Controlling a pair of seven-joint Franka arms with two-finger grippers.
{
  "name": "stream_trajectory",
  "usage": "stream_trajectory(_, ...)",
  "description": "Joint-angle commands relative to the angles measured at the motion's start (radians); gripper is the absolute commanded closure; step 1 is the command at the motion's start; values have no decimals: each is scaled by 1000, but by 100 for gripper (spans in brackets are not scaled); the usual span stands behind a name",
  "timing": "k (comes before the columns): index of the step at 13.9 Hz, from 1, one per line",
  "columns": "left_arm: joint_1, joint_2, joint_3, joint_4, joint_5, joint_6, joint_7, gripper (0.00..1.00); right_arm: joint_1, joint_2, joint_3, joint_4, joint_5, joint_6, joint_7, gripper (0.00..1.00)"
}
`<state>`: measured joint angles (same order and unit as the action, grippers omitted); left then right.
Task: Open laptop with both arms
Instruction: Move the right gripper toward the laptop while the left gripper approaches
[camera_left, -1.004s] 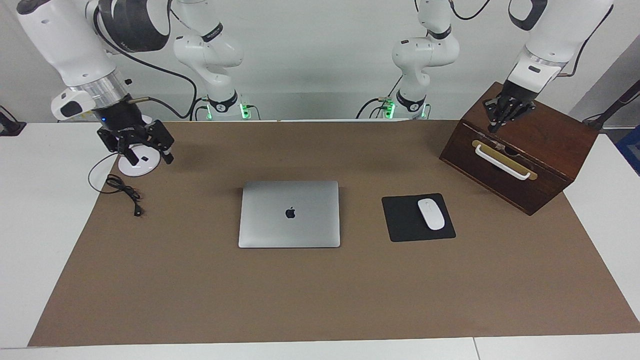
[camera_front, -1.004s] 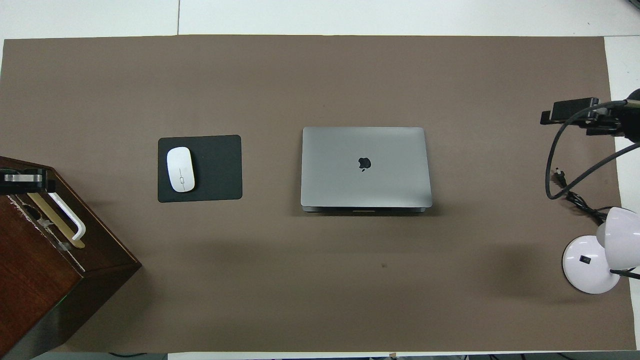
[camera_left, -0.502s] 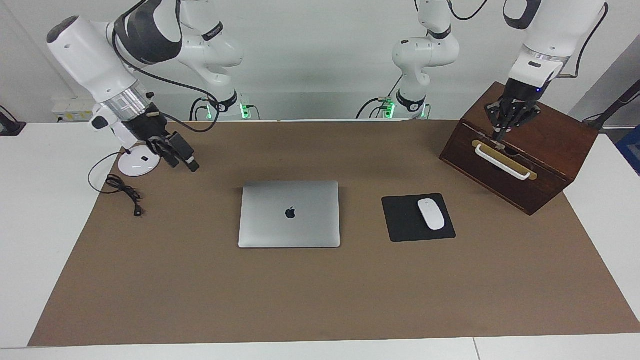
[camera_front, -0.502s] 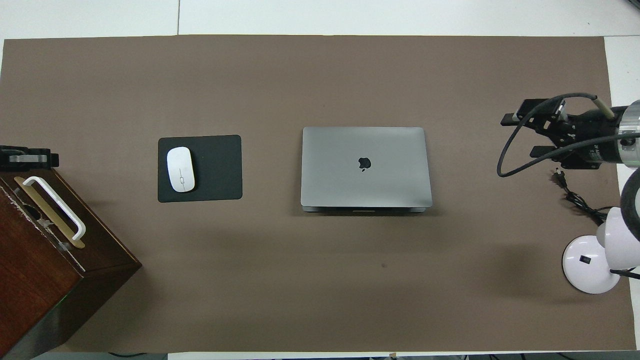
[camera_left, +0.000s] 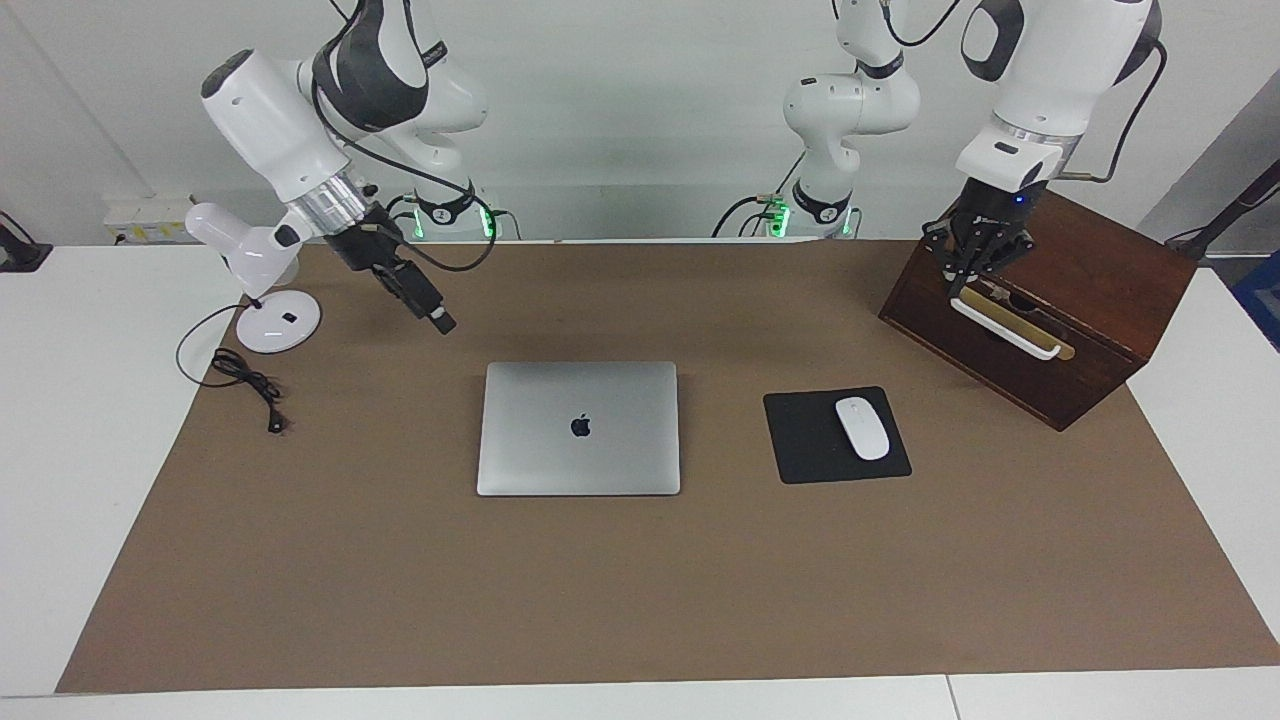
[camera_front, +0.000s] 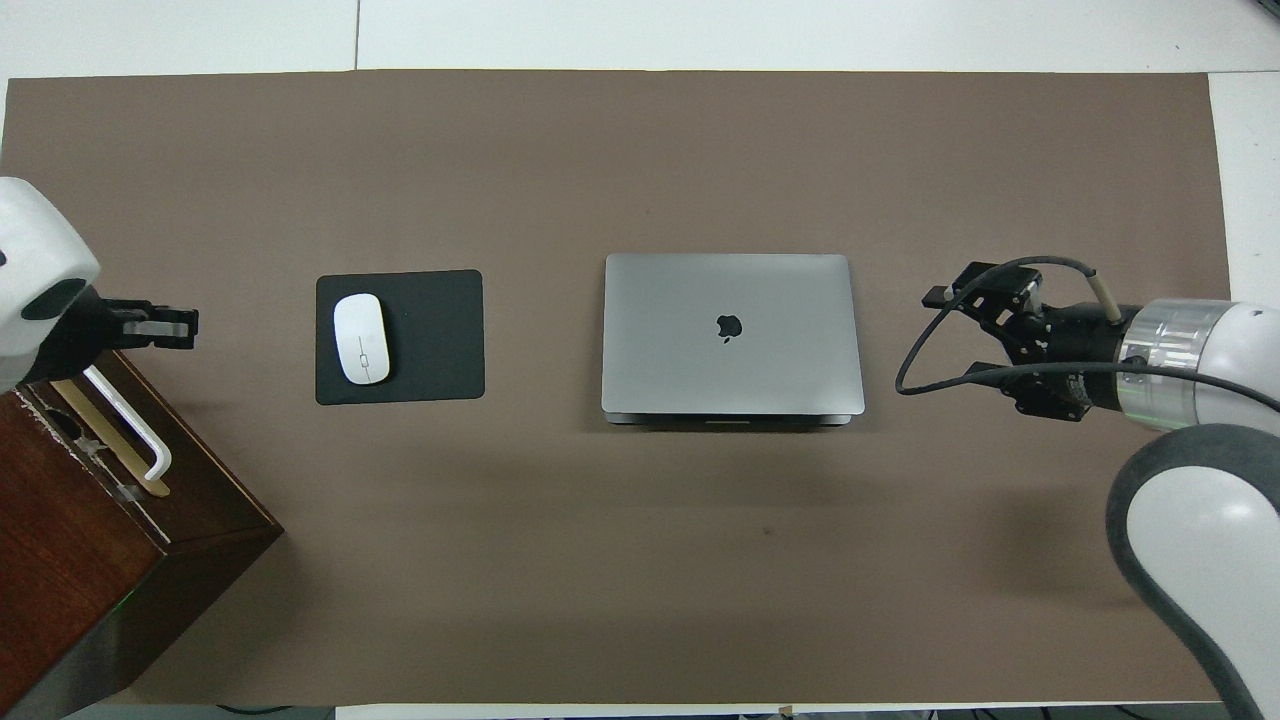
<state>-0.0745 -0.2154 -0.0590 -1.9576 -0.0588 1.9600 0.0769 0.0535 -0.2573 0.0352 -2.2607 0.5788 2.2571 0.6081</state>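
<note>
Lying shut, laptop (camera_left: 578, 428); inside hidden.

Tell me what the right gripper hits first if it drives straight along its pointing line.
Probably the laptop, at its edge facing the right gripper, or the brown mat just short of it; height is unclear.

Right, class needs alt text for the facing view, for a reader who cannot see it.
A closed silver laptop lies on a brown mat between two white robot arms. The right hand hangs over the mat near a white lamp; the left hand hangs at the front of a wooden drawer box. A white mouse sits on a black pad beside the laptop.
</note>
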Motion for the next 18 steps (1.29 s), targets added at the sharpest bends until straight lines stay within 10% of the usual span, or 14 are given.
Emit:
stream_trajectory(1, -40, -103, 10, -177, -41, 147, 14, 100, 41, -71, 0, -123, 53, 102, 7, 0)
stream_trajectory(12, -263, -176, 10, -541, -65, 647, 12, 100, 249, -46, 2, -290, 213, 415, 50, 0)
stream_trajectory(18, -396, -70, 10, -670, -65, 985, 1, 100, 356, 49, 2, -307, 320, 501, 50, 0)
